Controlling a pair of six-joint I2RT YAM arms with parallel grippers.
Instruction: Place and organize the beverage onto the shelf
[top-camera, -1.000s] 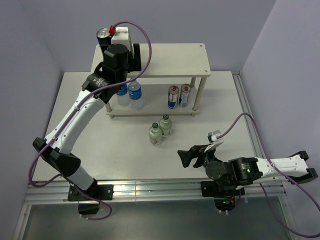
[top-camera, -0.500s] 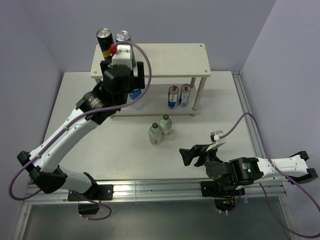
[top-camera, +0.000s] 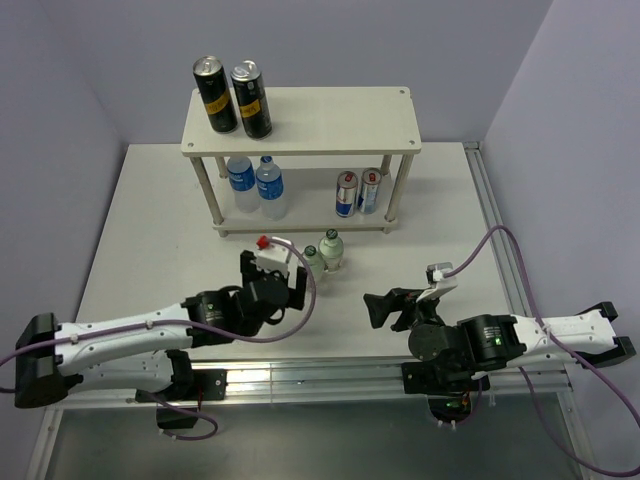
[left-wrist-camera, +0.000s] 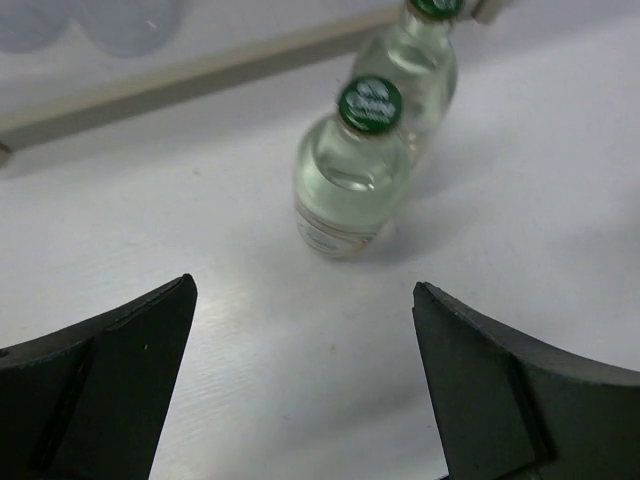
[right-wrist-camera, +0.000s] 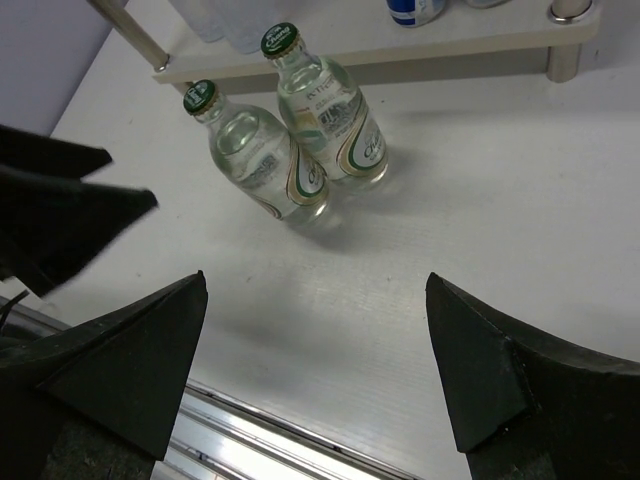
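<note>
My left end effector (left-wrist-camera: 303, 290) hangs low over the near-left part of the surface (top-camera: 150, 220), its jaws spread wide with nothing between them. My left wrist view looks straight between the two dark fingers at the nearer green-capped bottle (left-wrist-camera: 355, 165).

On the shelf (top-camera: 340, 120), which stands at the far side of the surface, the two black cans (top-camera: 216, 94) are upright side by side on the left end of the top board. Below them, on the left end of the lower board, the two water bottles (top-camera: 270, 188) stand close together with their blue labels showing.

The two green-capped bottles (right-wrist-camera: 255, 150) are upright on the surface just in front of the shelf, about at its middle, and touching or nearly touching each other. One sits a little nearer and to the left, the other (right-wrist-camera: 325, 100) farther and to the right. Neither is on a board.

On the right end of the lower board two slim cans (top-camera: 347, 193), silver with red and blue, stand side by side.

My right end effector (right-wrist-camera: 316, 280) hovers at the near right, well apart from the bottles, pointing left toward them, jaws wide and gripping nothing.
</note>
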